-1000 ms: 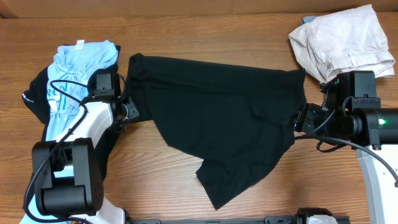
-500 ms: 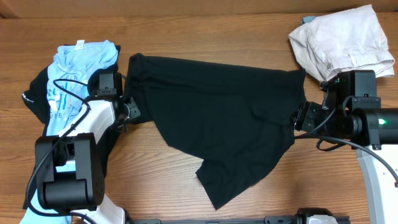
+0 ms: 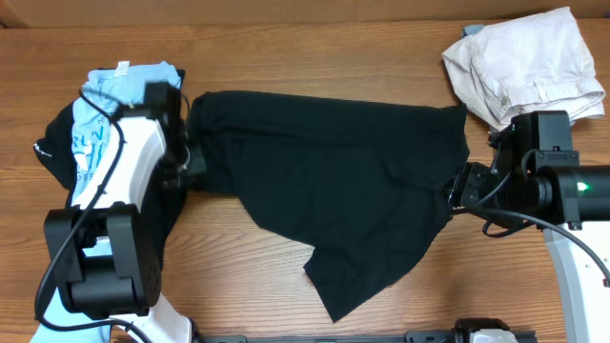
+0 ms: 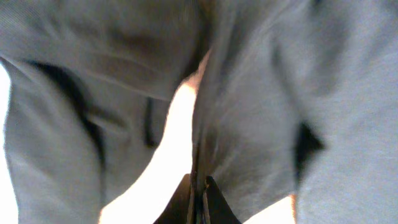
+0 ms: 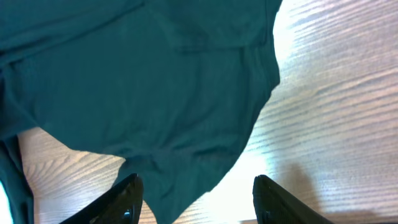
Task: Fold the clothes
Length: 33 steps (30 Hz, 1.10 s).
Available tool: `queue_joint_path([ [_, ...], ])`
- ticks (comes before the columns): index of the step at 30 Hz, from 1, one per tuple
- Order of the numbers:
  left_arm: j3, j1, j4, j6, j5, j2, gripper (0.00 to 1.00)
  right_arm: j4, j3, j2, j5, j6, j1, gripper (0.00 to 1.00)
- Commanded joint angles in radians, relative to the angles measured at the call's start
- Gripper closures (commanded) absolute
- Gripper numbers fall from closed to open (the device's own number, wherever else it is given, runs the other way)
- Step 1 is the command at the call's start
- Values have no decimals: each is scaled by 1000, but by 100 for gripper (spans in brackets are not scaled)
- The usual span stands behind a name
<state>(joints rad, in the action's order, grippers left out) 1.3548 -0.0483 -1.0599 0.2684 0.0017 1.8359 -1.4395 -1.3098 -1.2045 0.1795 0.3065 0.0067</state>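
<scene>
On the desk (image 3: 238, 286): a black shirt (image 3: 334, 181) is lying spread and rumpled across the middle, with one pointed corner trailing toward the near edge.
Shirt's left end: it is bunching up just beside the blue tee (image 3: 91, 143), where the left arm (image 3: 129, 171) is meeting it.
Shirt's right end: it is lying near the beige cloth (image 3: 524, 62) and running up to the tip of the right arm (image 3: 562, 186).
Left arm: it is reaching across the blue tee to the shirt's left edge.
Left jaws: they are pressing together and pinching a fold of the shirt. In the wrist view, dark cloth (image 4: 298, 74) is filling the frame and a crease is running straight into the closed tips.
Right jaws: they are standing spread, with the fingers (image 5: 130, 193) on either side of the shirt's hem (image 5: 124, 81) and bare desk (image 5: 336, 93) showing beside it. They are gripping nothing. Whether they are touching the cloth cannot be told.
Blue tee: it is lying crumpled at the far left, partly under the left arm and on top of another dark garment (image 3: 52, 143) that has a small white mark.
Beige cloth: it is sitting bunched in the far right corner, just beyond the right arm.
</scene>
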Motion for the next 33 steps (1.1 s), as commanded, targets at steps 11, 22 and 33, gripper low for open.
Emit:
queue_joint_path([
  [11,322,-10,-371,-143,-61,0,96,75,218,-33,13,47,6,39],
  [22,330,-12,-360,-156,-106,1,96,169,401,-91,141,99,70,44],
  [33,330,-12,-312,-156,-106,1,96,336,552,-121,96,414,293,37],
])
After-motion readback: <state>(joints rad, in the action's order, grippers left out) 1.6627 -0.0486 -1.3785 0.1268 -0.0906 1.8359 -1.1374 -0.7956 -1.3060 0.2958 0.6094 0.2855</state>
